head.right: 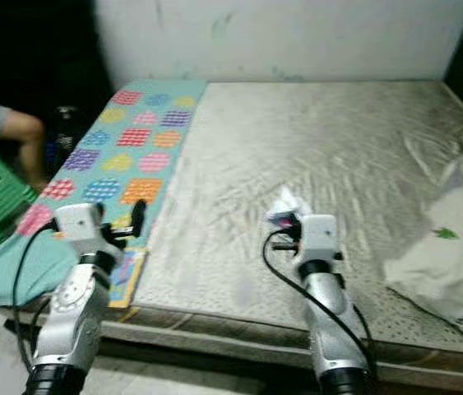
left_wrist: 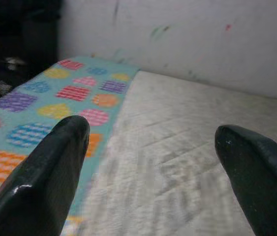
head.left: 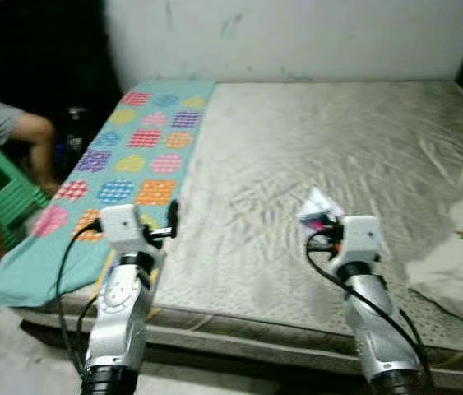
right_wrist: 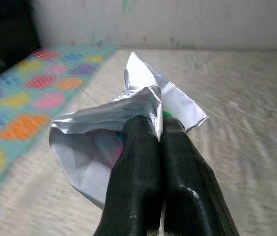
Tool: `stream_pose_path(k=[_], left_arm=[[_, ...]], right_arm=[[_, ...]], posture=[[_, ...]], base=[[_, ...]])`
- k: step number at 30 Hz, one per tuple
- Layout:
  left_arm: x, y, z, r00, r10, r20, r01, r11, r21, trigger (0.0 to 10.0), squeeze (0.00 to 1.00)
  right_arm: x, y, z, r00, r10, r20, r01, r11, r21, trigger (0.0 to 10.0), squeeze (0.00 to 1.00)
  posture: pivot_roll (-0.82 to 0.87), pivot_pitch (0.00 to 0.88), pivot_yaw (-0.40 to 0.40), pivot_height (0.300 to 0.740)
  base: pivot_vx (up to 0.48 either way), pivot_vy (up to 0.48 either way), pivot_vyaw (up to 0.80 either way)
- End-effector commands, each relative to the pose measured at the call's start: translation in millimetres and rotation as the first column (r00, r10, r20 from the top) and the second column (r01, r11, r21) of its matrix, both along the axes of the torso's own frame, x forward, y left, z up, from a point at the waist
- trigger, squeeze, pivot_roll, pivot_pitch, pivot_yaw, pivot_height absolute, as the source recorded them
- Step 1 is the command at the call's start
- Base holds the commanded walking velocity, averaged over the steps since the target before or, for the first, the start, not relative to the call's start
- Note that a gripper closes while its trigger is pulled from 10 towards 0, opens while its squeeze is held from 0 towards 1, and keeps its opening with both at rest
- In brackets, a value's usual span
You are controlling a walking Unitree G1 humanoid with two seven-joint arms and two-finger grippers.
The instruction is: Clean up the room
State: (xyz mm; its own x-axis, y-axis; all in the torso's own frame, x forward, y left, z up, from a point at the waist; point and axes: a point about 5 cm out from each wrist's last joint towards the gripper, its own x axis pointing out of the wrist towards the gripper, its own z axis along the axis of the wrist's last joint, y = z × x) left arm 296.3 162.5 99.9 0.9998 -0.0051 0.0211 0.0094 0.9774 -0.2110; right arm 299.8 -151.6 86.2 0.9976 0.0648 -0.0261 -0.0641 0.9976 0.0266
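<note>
Mattress (head.left: pixel 297 148) fills the frame's centre below a pale wall (head.left: pixel 297 37), teal patterned sheet (head.left: pixel 132 156) at left, white cloth (head.left: pixel 461 255) at right edge, right gripper (right_wrist: pixel 160 135) pinching crumpled wrapper (right_wrist: pixel 128 128) lower centre, left gripper (left_wrist: pixel 153 142) spread wide.

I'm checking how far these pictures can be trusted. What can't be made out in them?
- Wrapper in the right gripper: its print, crumpled and blurred.
- Person beside the mattress: cut off by the eye views' edge.
- White cloth: partly cut off by the edge.
</note>
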Motion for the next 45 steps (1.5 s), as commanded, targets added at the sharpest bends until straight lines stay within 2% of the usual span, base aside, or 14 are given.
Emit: stream_pose_path(k=[1, 6, 14, 27, 40, 45], left_arm=[[3.6, -1.7, 5.7, 1.000, -0.013, 0.019, 0.013, 1.000, 0.001, 10.0, 0.00], [2.1, -1.3, 3.1, 1.000, -0.014, 0.013, 0.013, 1.000, 0.005, 10.0, 0.00], [1.4, -5.3, 5.1, 0.999, -0.040, 0.032, 0.041, 0.999, -0.017, 10.0, 0.00], [0.8, -6.2, 6.5, 0.997, -0.056, 0.046, 0.058, 0.998, -0.036, 10.0, 0.00], [-0.1, -6.8, 6.6, 0.997, -0.066, 0.046, 0.068, 0.997, -0.037, 10.0, 0.00], [-0.3, -8.6, 7.1, 0.996, -0.072, 0.050, 0.074, 0.996, -0.038, 10.0, 0.00]], right_arm=[[-2.0, -0.4, 0.6, 1.000, 0.007, 0.020, -0.006, 0.999, -0.033, 10.0, 0.00], [-4.9, -0.9, -8.1, 0.999, 0.014, -0.040, -0.016, 0.999, -0.050, 10.0, 0.00], [-5.6, 0.5, -7.3, 0.998, 0.048, -0.033, -0.048, 0.999, 0.007, 10.0, 0.00], [-4.9, 1.4, -7.2, 0.998, 0.057, -0.033, -0.056, 0.998, 0.008, 10.0, 0.00], [-4.5, -2.4, -6.9, 0.999, 0.039, -0.032, -0.039, 0.999, 0.002, 10.0, 0.00], [-4.3, -3.6, -7.5, 0.999, 0.032, -0.034, -0.032, 0.999, 0.003, 10.0, 0.00]], posture=[[-0.21, 0.000, 0.122, 0.740], [-0.21, 0.000, 0.122, 0.740], [-0.21, 0.000, 0.110, 0.740], [-0.21, 0.000, 0.108, 0.740], [-0.21, 0.000, 0.109, 0.740], [-0.21, 0.000, 0.109, 0.740]], base=[[0.000, 0.334, 0.00], [0.000, 0.317, 0.00], [0.000, 0.000, 0.00], [0.000, 0.000, -0.56], [0.000, 0.000, 0.00], [0.264, 0.000, 0.00]])
